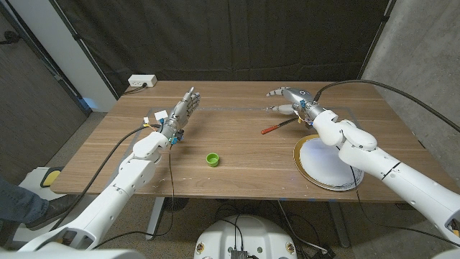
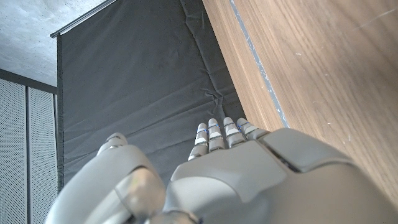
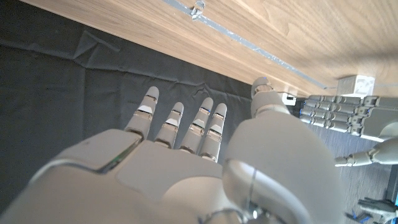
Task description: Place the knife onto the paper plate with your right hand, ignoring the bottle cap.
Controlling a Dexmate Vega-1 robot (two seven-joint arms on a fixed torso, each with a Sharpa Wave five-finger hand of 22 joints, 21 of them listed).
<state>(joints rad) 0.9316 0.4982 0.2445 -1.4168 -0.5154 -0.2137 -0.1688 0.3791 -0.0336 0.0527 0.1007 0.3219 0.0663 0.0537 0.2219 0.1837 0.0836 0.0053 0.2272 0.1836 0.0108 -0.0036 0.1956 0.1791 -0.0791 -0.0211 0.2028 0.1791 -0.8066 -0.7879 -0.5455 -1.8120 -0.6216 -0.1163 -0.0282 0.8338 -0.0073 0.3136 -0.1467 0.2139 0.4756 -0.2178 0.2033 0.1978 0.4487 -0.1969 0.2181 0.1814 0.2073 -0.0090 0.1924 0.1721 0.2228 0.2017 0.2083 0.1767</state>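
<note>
One knife [image 1: 278, 128] lies on the wooden table [image 1: 237, 155], a slim thing with a reddish handle toward the table's middle and a darker blade end running toward the right hand [image 1: 289, 100]. It sits just beside the one paper plate [image 1: 325, 164], off the plate's far-left rim, not on it. The plate is round and white with a tan or gold rim band; the right forearm crosses over part of it.

The right hand hovers just beyond the knife, fingers extended and a little spread, holding nothing; in the right wrist view its fingers [image 3: 186, 124] reach out straight and apart toward the table's far edge, with the left hand [image 3: 348, 115] visible across from it.

One green bottle cap [image 1: 213, 160], small and round, sits well to the left of the plate, near the table's front middle, apart from everything else.

The left hand [image 1: 181, 111] stands farther left of the cap, fingers straight and close together, empty; the left wrist view shows its fingers [image 2: 221, 132] extended against the dark curtain.

A thin pale line of tape [image 1: 230, 108] runs across the table beyond the knife. One white power strip [image 1: 141, 81] rests at the far-left corner. No writing can be read on anything.
</note>
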